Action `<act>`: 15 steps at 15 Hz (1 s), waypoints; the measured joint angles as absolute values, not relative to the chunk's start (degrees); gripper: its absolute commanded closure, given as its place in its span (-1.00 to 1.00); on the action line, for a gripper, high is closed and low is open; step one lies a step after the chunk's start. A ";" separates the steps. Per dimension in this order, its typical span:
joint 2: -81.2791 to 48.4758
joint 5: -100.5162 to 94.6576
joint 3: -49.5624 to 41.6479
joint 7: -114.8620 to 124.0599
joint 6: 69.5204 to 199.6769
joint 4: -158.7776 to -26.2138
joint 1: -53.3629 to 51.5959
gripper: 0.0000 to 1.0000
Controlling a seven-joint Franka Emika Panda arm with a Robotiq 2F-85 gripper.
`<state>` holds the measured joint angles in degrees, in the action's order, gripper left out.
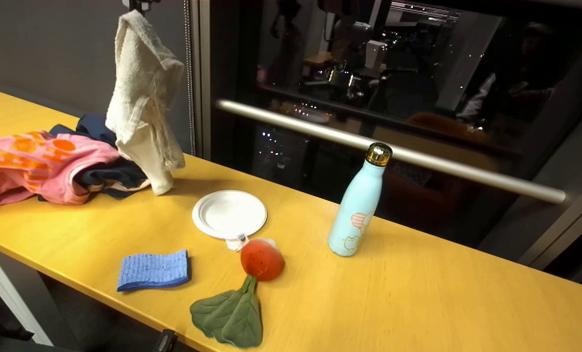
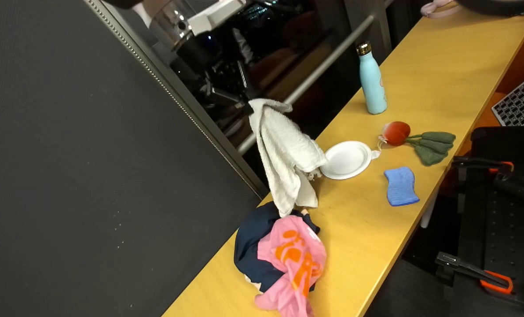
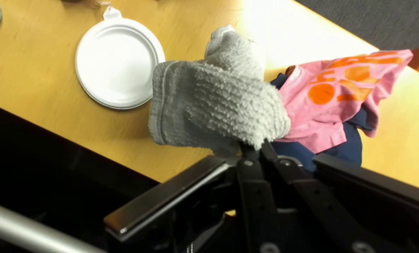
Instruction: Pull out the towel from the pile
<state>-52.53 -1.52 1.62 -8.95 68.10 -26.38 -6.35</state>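
The white terry towel (image 1: 144, 93) hangs down from my gripper (image 1: 135, 9) in both exterior views. My gripper (image 2: 247, 107) is shut on its top corner and holds it above the table. In the wrist view the fingertips (image 3: 256, 149) pinch the towel (image 3: 220, 102). The pile is a pink cloth with orange print (image 1: 61, 161) and a dark navy cloth (image 1: 115, 176). The towel's lower end hangs beside the pile, over its edge; whether it touches the pile or the table I cannot tell. The pile also shows in an exterior view (image 2: 294, 255).
A white plate (image 1: 229, 215) lies close to the towel's lower end. A blue folded cloth (image 1: 154, 270), a red plush vegetable with green leaves (image 1: 262, 259) and a light blue bottle (image 1: 359, 205) are on the table. A window with a metal rail (image 2: 327, 72) runs along the table's back.
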 measured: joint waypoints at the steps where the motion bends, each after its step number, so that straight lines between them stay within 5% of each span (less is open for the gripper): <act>1: -53.76 -1.19 1.79 -8.65 67.84 -26.39 -6.54 0.97; 15: -70.57 -0.86 1.33 -2.81 64.91 -26.32 -6.74 0.97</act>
